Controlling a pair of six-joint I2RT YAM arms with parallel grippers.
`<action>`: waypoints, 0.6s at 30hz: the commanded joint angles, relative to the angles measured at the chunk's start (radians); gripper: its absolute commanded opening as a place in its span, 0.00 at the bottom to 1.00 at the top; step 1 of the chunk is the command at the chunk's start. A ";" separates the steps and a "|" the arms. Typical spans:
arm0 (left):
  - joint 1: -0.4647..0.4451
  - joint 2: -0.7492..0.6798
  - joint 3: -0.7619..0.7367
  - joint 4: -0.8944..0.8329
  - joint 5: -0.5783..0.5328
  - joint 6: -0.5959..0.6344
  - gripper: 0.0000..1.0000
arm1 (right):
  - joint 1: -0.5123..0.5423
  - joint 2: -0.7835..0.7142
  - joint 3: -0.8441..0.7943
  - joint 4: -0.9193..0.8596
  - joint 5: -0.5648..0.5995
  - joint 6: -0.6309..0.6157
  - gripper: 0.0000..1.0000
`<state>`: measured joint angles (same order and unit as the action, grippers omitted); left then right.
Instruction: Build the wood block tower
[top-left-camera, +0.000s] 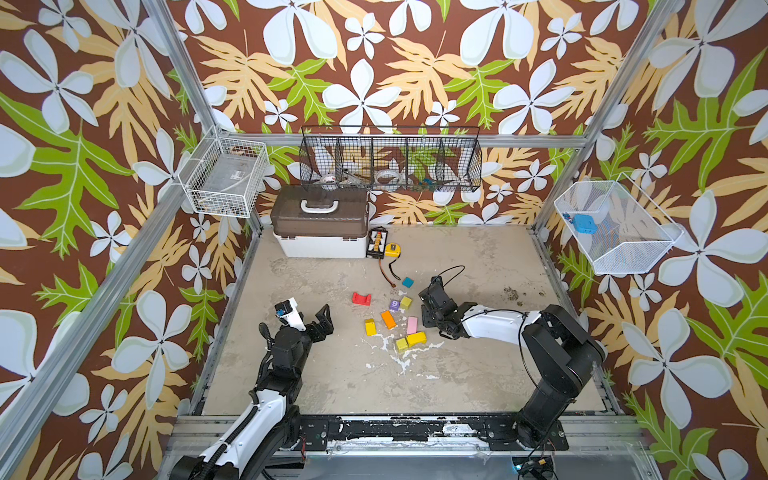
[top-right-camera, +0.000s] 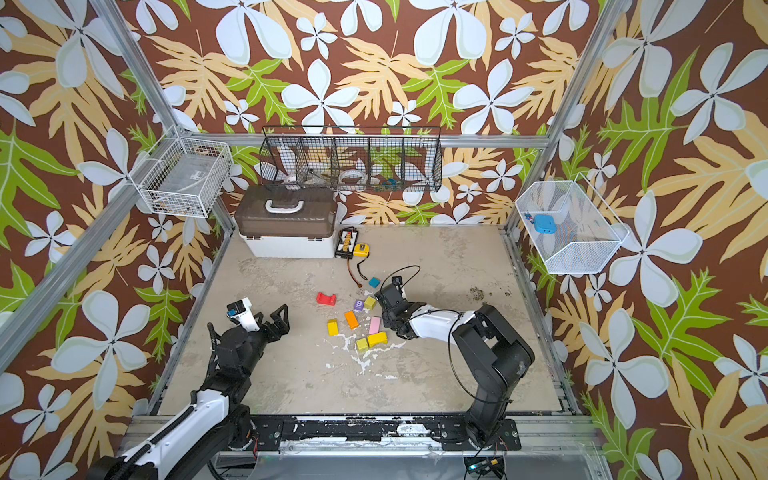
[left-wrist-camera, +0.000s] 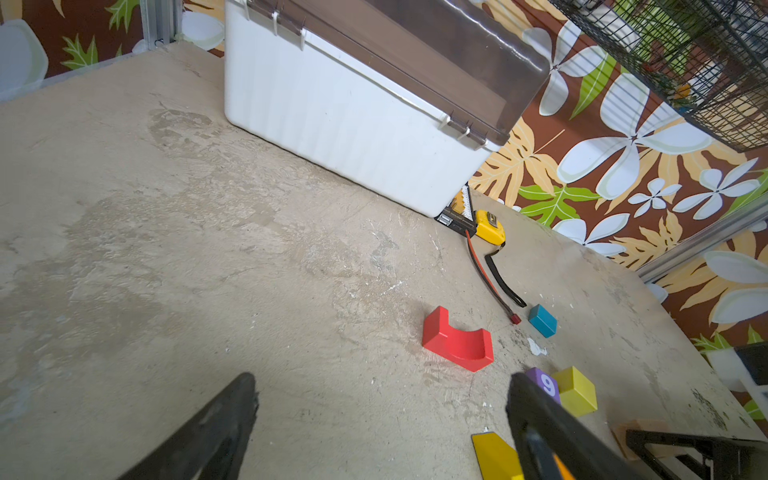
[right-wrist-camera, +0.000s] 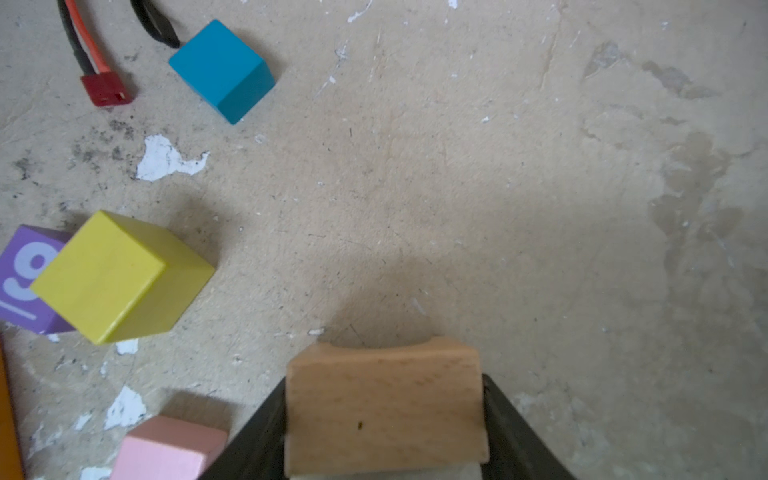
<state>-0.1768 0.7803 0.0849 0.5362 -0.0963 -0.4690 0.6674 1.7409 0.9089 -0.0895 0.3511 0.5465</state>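
Containers. The white toolbox (top-left-camera: 320, 232), brown lid closed, stands on the desk (top-left-camera: 478, 374) well beyond my left hand (left-wrist-camera: 380, 382). The black wire basket (top-left-camera: 390, 160) on the back wall holds tape rolls. The white wire basket (top-left-camera: 226, 180), on the wall outboard of my left hand, holds a flat grey item. The mesh basket (top-left-camera: 615, 249), outboard of my right hand (right-wrist-camera: 384, 380), holds a blue item (top-left-camera: 585, 223).

Hands. The left is released, jaws wide, nothing between them. The right is grasping a tan block (right-wrist-camera: 386, 415), fingers against both its sides.

The other wood blocks (top-left-camera: 388, 319) lie loose between my hands, none stacked. The pink block (right-wrist-camera: 166, 449) lies just beside my right hand. The yellow cube (right-wrist-camera: 112, 276) touches the purple cube (right-wrist-camera: 20, 278) nearby. The red arch (left-wrist-camera: 457, 340) lies ahead of my left hand. A tape measure (top-left-camera: 392, 249) lies beside the toolbox.
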 joint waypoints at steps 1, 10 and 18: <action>-0.003 -0.001 -0.001 0.036 -0.005 0.008 0.95 | -0.002 -0.007 0.002 0.005 0.056 0.030 0.62; -0.003 -0.002 -0.001 0.037 -0.008 0.009 0.95 | -0.041 0.025 0.019 0.012 0.065 0.067 0.60; -0.005 -0.004 -0.001 0.037 -0.010 0.010 0.95 | -0.051 0.066 0.054 0.013 0.057 0.063 0.61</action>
<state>-0.1802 0.7780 0.0845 0.5365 -0.0978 -0.4686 0.6155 1.7996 0.9531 -0.0784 0.3969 0.6014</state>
